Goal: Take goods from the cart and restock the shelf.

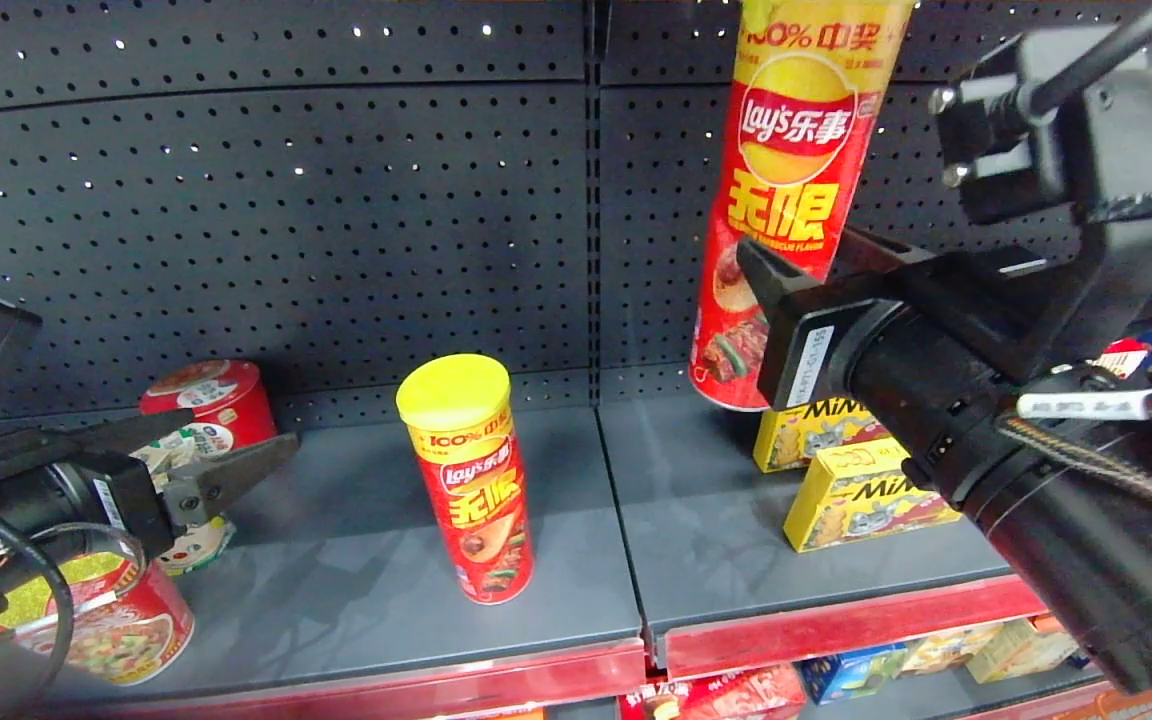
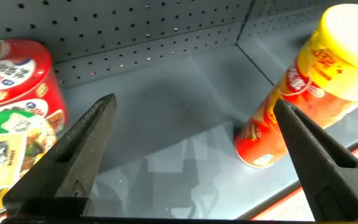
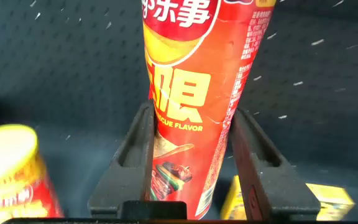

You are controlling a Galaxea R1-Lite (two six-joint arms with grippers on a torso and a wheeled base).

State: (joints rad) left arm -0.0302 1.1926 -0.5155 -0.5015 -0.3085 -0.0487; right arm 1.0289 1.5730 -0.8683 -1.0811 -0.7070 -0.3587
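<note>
My right gripper [image 1: 804,272] is shut on a tall red chips can with a yellow lid [image 1: 786,200], holding it upright in the air above the right shelf section; its fingers clamp the can's lower half [image 3: 188,112]. A second, matching chips can [image 1: 471,480] stands on the grey shelf [image 1: 356,560] near the middle, and appears in the wrist views too [image 2: 309,81] [image 3: 11,174]. My left gripper [image 1: 211,445] is open with nothing in it, low over the shelf's left end, the standing can off to its side [image 2: 194,106].
Red noodle bowls [image 1: 206,400] [image 1: 121,630] [image 2: 17,74] crowd the shelf's left end beside my left gripper. Yellow boxes [image 1: 861,495] [image 3: 328,199] lie under my right arm. A pegboard wall [image 1: 336,200] backs the shelf, and a red strip [image 1: 836,625] edges its front.
</note>
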